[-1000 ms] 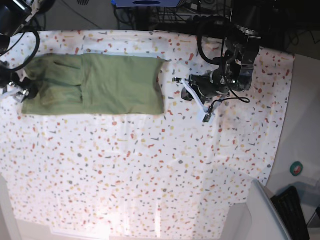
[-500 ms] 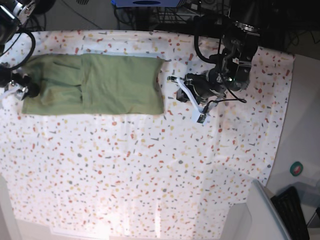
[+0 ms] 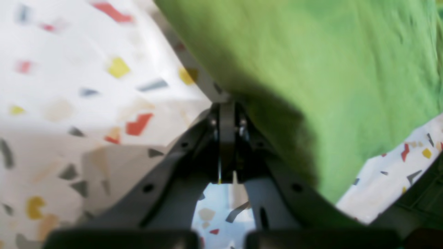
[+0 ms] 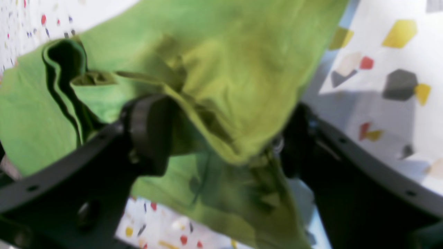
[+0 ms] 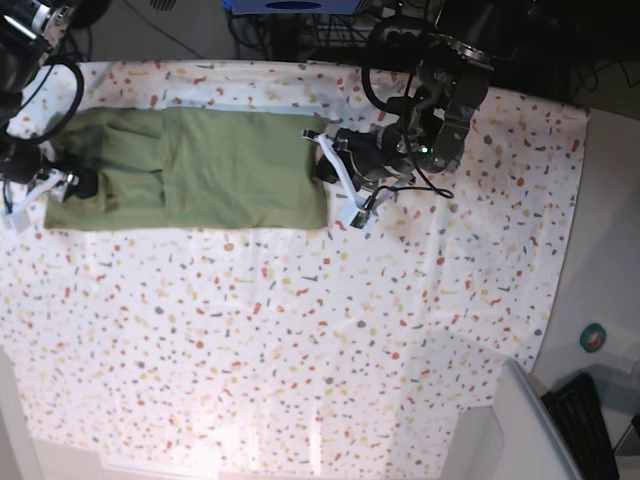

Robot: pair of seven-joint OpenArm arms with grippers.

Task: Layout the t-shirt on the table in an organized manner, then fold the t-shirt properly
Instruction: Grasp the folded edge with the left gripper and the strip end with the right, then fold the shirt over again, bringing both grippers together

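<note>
The olive-green t-shirt (image 5: 200, 168) lies as a long flat strip at the back left of the speckled table (image 5: 300, 340). My left gripper (image 5: 338, 182) is at the shirt's right edge. In the left wrist view its fingers (image 3: 226, 114) are shut together, tips touching the shirt's edge (image 3: 311, 69); I cannot tell whether cloth is pinched. My right gripper (image 5: 65, 186) is at the shirt's left end. In the right wrist view it (image 4: 225, 138) stands open, with bunched green cloth (image 4: 228, 69) between and over the pads (image 4: 148, 131).
A plain grey bin (image 5: 525, 430) stands at the front right corner. A teal roll (image 5: 594, 338) and a black device (image 5: 585, 415) lie off the table's right edge. Cables and dark equipment (image 5: 330, 25) run along the back.
My left arm has moved a little left to the shirt's right edge. My right gripper has shifted slightly inward at the shirt's left end.
</note>
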